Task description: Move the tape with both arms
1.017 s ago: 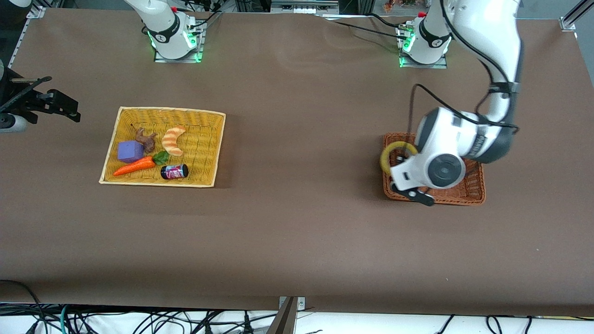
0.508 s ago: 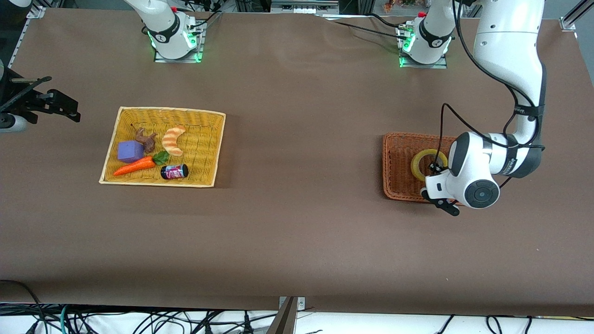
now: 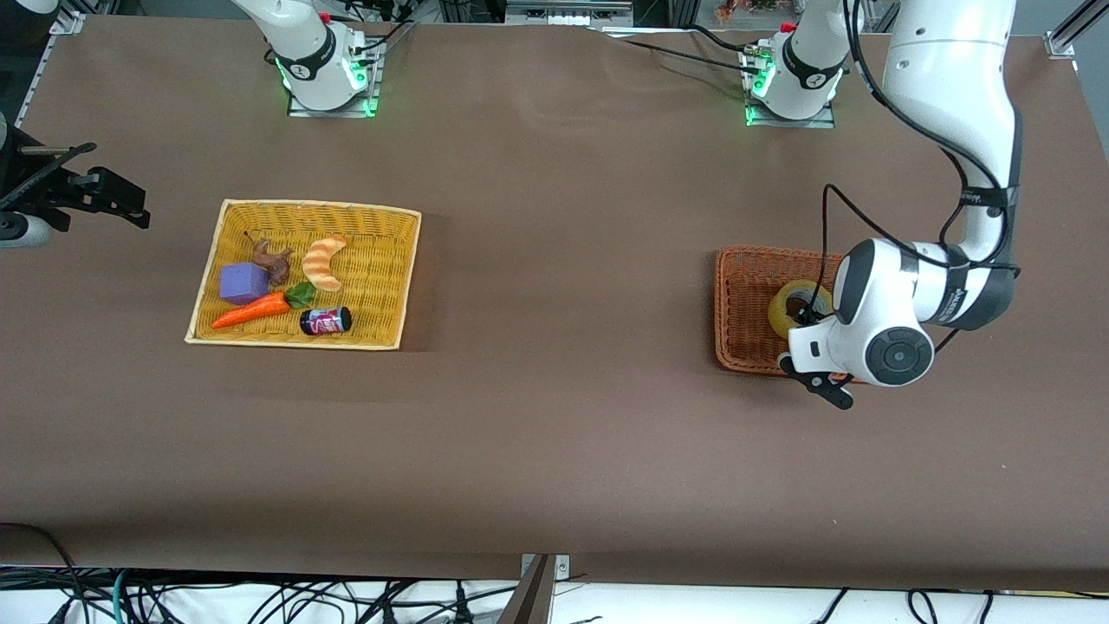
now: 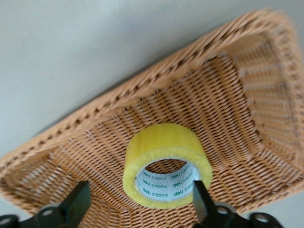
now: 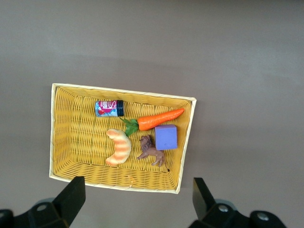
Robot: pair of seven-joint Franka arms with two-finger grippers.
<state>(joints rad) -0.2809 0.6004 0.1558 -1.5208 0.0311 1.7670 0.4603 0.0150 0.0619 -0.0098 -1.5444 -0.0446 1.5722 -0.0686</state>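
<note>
Left end effector [image 4: 140, 206] has just spread wide over the brown basket [image 3: 745, 347], freeing the tape [image 4: 166, 166], which now rests inside it, so the transfer looks done; right end effector [image 5: 137, 204] waits wide above the yellow basket [image 5: 61, 137].

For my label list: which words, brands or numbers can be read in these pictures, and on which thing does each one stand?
"deli", printed several times in green around the white inner core of the tape, which lies in the brown basket.
Label of the small can in the yellow basket: red and blue print, too small to read.
Nothing else readable.
</note>
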